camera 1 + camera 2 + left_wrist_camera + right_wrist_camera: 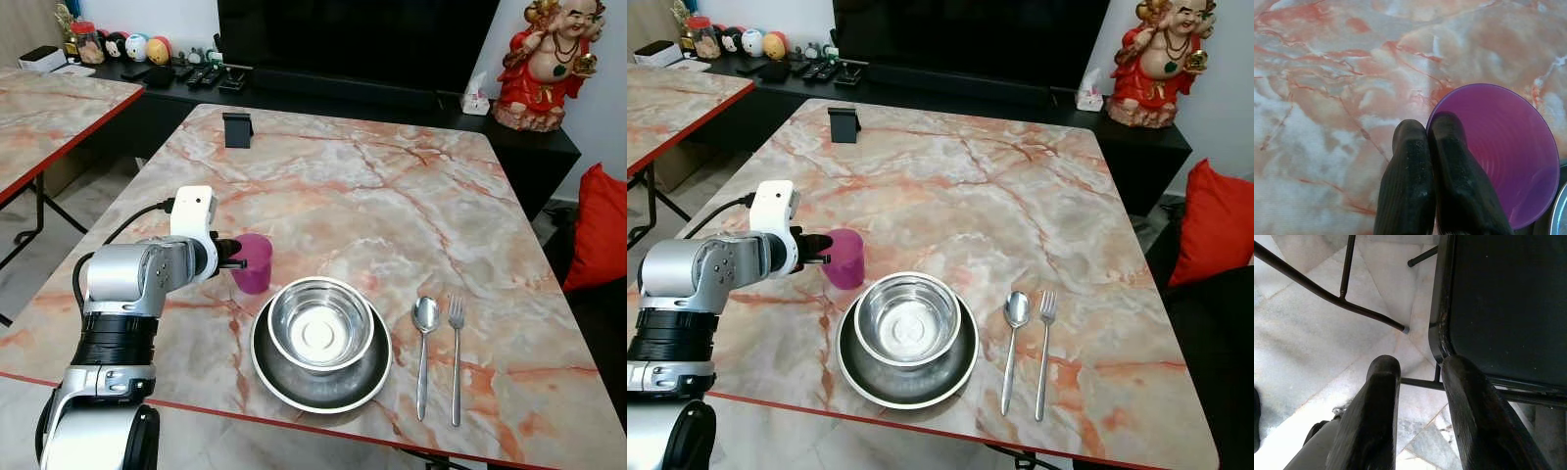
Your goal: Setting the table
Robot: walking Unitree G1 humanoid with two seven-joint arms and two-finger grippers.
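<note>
The left gripper (1427, 134) pinches the rim of a translucent purple plastic cup (252, 262) on the marble-patterned table (392, 196). Beside it, a shiny steel bowl (321, 324) sits empty in a round metal plate (323, 385). The right gripper (1420, 369) hangs with fingers apart above the tiled floor (1312, 342).

Left pincer (1427, 129) pinched; right pincer (1420, 367) parted.

Upright purple cup (253, 262) beside bowl (321, 323) on plate (323, 382).

On the marble table (392, 196) there is one translucent purple plastic cup (254, 262), one shiny steel bowl (320, 324) sitting in one dark round metal plate (323, 387), one steel spoon (424, 343) and one steel fork (456, 352). One small black rectangular stand (237, 129) stands at the far end.
</note>
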